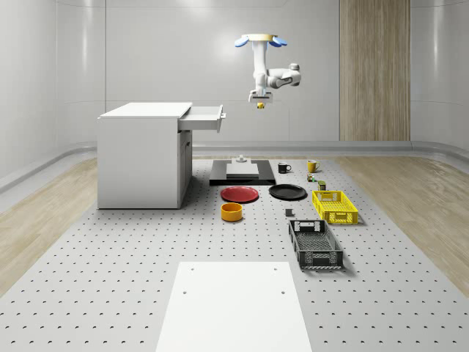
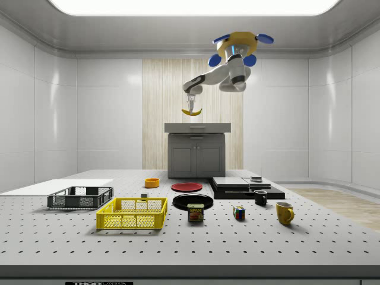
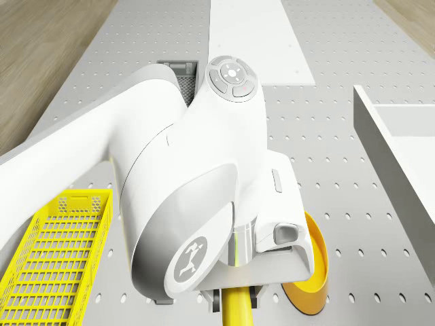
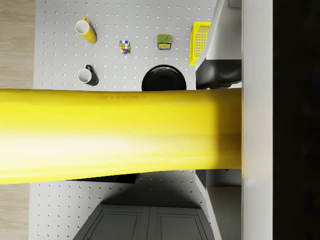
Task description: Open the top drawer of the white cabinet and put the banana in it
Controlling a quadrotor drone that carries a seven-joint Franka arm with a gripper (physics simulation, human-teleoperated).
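Hand around banana, airborne

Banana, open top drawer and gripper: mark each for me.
banana (image 2: 191, 111): side view, middle of the curved fruit, gripped.
top drawer (image 1: 204, 117): whole-scene view, side wall of the pulled-out drawer.
gripper (image 1: 259, 102): whole-scene view, between the fingertips, beside the cabinet under the hovering drone.

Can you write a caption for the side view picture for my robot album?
Hovering drone holds a banana in its gripper above the open drawer.
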